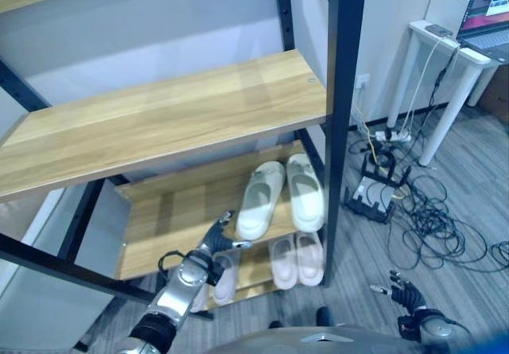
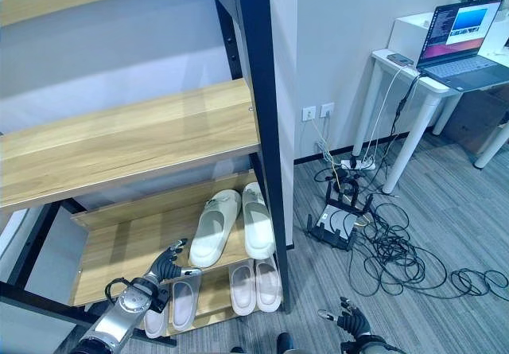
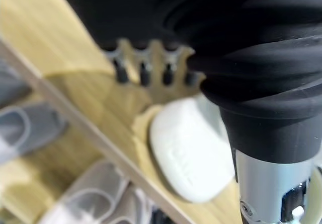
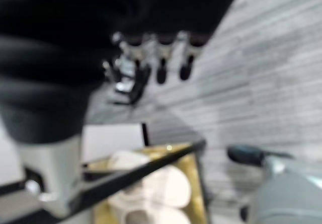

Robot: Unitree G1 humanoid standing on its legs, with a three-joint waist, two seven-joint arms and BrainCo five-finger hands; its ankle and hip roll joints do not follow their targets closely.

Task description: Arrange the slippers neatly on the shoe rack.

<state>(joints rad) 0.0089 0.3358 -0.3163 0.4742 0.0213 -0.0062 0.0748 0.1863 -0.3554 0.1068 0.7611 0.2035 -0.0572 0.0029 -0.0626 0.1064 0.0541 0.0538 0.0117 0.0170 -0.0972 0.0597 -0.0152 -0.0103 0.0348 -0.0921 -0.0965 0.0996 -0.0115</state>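
Silver-grey left arm (image 1: 176,286), dark band near the elbow. Left hand (image 1: 216,241) and right hand (image 1: 407,295): dark ribbed covers, silver dark-tipped fingers.

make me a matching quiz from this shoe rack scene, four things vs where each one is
Things:
1. pair of white foam slippers
2. pair of pale pink slippers
3. open grey laptop
4. left hand

Places:
A. on the white side table
B. lowest wooden shelf
C. at the front edge of the shelf holding the white pair
D. wooden shelf above the lowest one

Pairs: 1-D, 2-B, 3-A, 4-C
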